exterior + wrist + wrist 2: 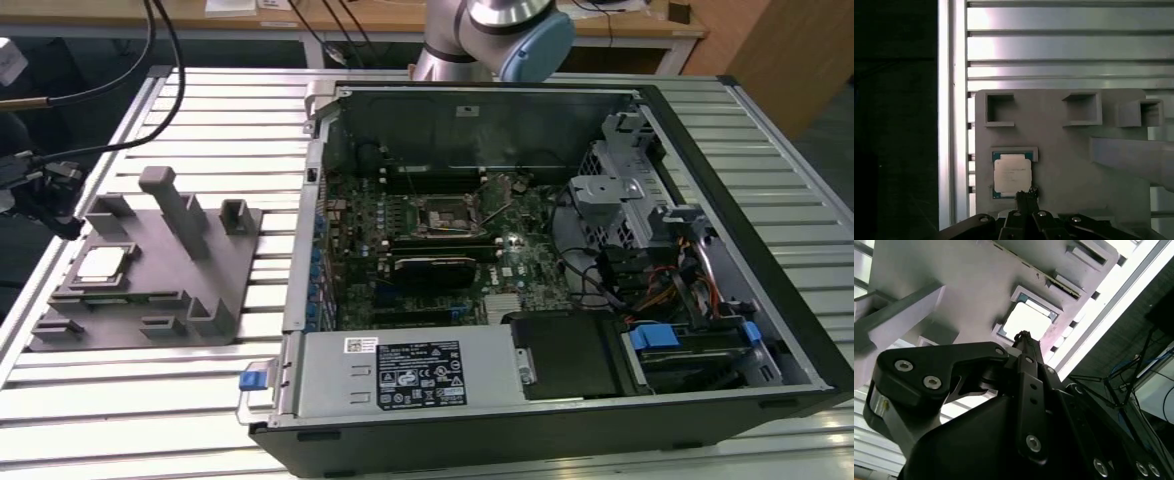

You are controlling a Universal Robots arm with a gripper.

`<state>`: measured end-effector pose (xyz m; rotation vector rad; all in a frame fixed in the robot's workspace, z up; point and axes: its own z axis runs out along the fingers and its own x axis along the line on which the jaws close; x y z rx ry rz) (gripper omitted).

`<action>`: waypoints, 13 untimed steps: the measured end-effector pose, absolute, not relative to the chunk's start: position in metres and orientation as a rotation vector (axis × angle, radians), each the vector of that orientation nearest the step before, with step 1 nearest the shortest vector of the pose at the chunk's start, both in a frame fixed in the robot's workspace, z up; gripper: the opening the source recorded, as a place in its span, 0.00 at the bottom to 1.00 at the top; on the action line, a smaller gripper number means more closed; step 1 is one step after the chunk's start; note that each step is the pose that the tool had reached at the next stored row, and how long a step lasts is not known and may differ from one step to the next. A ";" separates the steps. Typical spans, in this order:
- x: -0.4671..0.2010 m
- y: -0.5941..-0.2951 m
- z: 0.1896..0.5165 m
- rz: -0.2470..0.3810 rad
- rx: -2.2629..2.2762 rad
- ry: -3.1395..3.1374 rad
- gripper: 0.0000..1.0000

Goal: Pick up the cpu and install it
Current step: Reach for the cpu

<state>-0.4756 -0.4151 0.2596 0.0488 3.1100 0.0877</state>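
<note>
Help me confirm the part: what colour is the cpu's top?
The cpu has a pale silver-white top with a darker green rim, clearest in the first wrist view.

- Pale silver cpu with a teal-green rim.
- Plain grey holder block.
- Silver ribbed table.
- Black computer case, green motherboard.
- Black tool.
</note>
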 end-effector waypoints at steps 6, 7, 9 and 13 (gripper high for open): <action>-0.476 -0.416 0.249 0.089 0.025 3.113 0.11; -0.476 -0.416 0.247 0.089 0.025 3.113 0.11; -0.476 -0.416 0.244 0.089 0.025 3.113 0.11; -0.476 -0.416 0.243 0.089 0.025 3.113 0.11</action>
